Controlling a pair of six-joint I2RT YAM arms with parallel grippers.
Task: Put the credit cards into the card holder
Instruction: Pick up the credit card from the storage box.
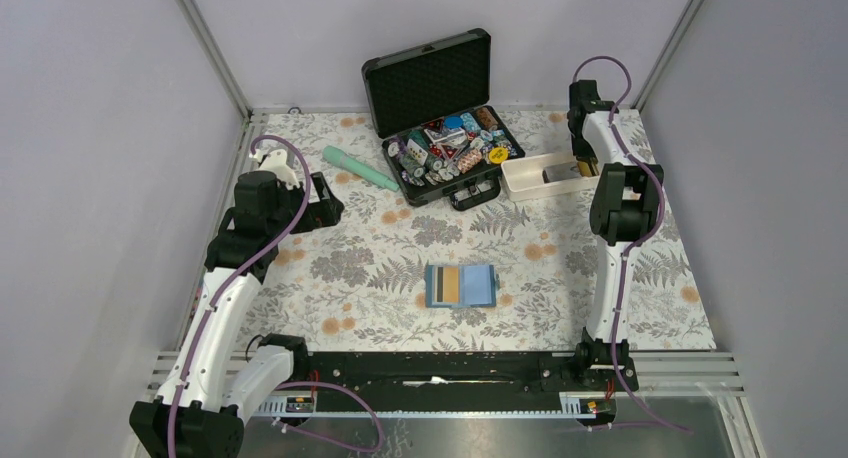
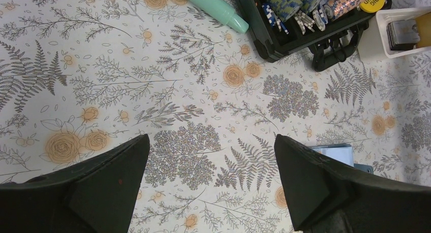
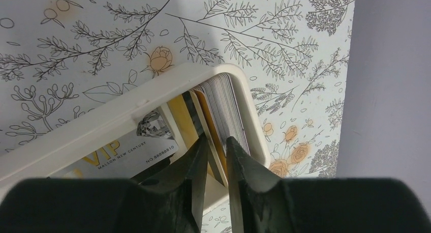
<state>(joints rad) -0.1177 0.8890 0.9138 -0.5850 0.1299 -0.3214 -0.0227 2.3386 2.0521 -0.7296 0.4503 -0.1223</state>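
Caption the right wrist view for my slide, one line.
Right gripper straddles an upright gold credit card in the white tray.

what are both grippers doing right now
left gripper: open, empty
right gripper: jaws narrow, astride a credit card in the white tray; grip cannot be told

Bright, even light casts soft shadows; the wrist views' nearest foreground is dark and blurred.
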